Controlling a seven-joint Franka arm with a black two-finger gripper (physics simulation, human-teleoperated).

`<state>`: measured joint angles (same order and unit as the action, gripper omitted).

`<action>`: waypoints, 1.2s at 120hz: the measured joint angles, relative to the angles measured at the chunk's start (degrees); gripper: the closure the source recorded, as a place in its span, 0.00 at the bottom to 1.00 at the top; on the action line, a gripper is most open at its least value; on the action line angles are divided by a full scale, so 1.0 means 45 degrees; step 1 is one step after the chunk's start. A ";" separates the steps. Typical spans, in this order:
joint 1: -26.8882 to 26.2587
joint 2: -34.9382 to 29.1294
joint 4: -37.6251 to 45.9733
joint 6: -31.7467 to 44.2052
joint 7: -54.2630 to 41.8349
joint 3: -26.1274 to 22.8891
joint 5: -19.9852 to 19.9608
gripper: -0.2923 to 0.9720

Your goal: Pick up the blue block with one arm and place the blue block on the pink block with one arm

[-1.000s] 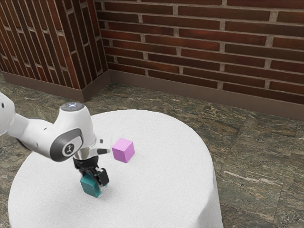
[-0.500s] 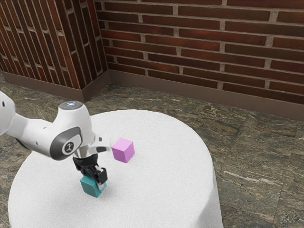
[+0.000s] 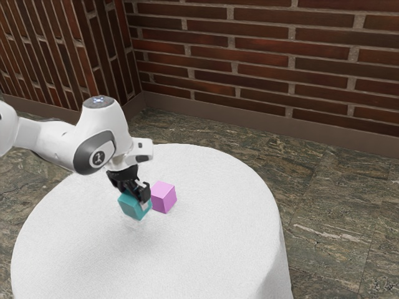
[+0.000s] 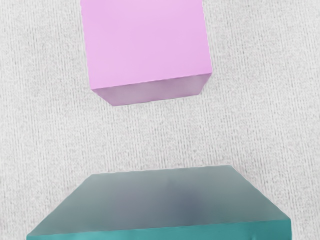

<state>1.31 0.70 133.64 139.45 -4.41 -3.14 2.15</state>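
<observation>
Since a second ago, the arm (image 3: 68, 146) has been raising the blue block (image 3: 132, 208) off the round white table (image 3: 212, 249). It is carrying it away from the near edge, toward the pink block (image 3: 163, 197). The black claw (image 3: 135, 194) is gripping the blue block from two sides, its fingers closed on the upper part.

The blue block is hanging well above the table. It is just beside the pink block, on the exterior view's left, but held higher. In the wrist view, the blue block (image 4: 165, 205) is sitting under the hand. A strip of bare table is showing between it and the pink block (image 4: 145, 45), so the two are apart.

The carry looks to be under way. The blue block already looks high enough to cross over without its lower edge knocking the pink block aside. Squaring the two blocks' edges before lowering should help the stack sit flat. Open table is lying on every side, and the rim is well away.
</observation>
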 joint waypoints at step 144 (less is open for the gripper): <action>-0.0249 0.4182 -0.7177 -0.5128 0.0676 -0.0060 0.0393 0.48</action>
<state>0.19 19.52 101.34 116.37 -1.37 -3.41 3.91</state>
